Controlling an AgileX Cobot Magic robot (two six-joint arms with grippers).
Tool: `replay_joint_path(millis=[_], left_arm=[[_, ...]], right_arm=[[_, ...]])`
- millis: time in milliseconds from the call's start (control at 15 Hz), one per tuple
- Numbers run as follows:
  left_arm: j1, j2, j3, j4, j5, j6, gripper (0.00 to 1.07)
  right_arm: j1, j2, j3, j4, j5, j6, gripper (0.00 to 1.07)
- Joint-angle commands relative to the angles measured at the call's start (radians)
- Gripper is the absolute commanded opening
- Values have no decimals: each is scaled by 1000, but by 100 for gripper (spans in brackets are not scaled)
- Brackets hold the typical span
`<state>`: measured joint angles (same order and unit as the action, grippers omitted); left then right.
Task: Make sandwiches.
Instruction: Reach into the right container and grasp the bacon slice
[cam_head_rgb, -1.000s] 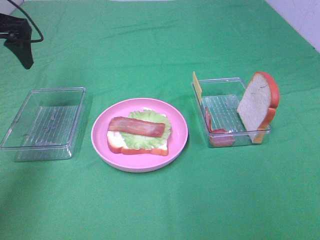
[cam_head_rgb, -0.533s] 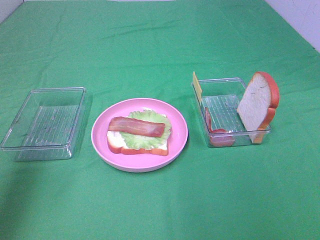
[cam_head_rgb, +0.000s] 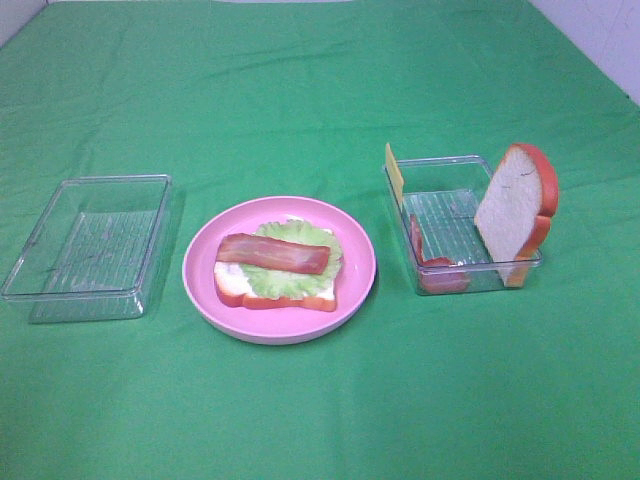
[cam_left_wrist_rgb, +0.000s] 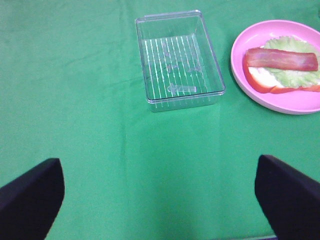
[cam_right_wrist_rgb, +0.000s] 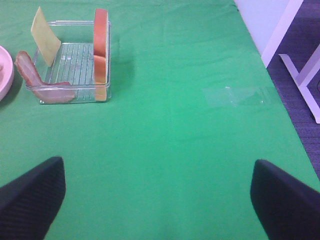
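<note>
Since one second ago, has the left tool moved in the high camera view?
Yes. The left tool stood beyond the empty tray, at the high view's far left edge; now it is out of that view, gone off that edge.

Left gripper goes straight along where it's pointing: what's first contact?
Likely the clear plastic ribbed tray, lying ahead of the open left gripper; depth is unclear, so the green cloth may come first.
</note>
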<state>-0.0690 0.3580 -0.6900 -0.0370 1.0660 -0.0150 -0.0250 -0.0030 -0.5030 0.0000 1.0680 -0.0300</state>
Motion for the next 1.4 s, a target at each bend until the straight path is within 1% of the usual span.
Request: replay_joint_path(millis=[67, 333, 467, 600, 733, 1133, 1267, 1400], left_arm=[[-4, -129, 40, -4, -2, -3, 96], [-4, -395, 127, -27, -8, -4, 96], [-2, -378, 143, -36, 2, -2, 96], [-2, -387, 189, -35, -24, -1, 96], [-2, -386, 192, -44, -22, 22, 96], [-2, -385, 192, -44, -24, 22, 96], [37, -385, 192, -44, -24, 22, 96], [108, -387, 192, -44, -24, 22, 96]], right_arm=[[-2, 3, 0, -6, -11, 11, 97], [-2, 3, 0, -6, -11, 11, 97], [-2, 2, 0, 0, -11, 11, 97], [-2, 4, 0, 0, -11, 11, 97], [-2, 4, 0, 0, -11, 11, 97], [-2, 4, 0, 0, -11, 11, 97], [-2, 4, 0, 0, -11, 11, 97], [-2, 4, 0, 0, -11, 11, 97]])
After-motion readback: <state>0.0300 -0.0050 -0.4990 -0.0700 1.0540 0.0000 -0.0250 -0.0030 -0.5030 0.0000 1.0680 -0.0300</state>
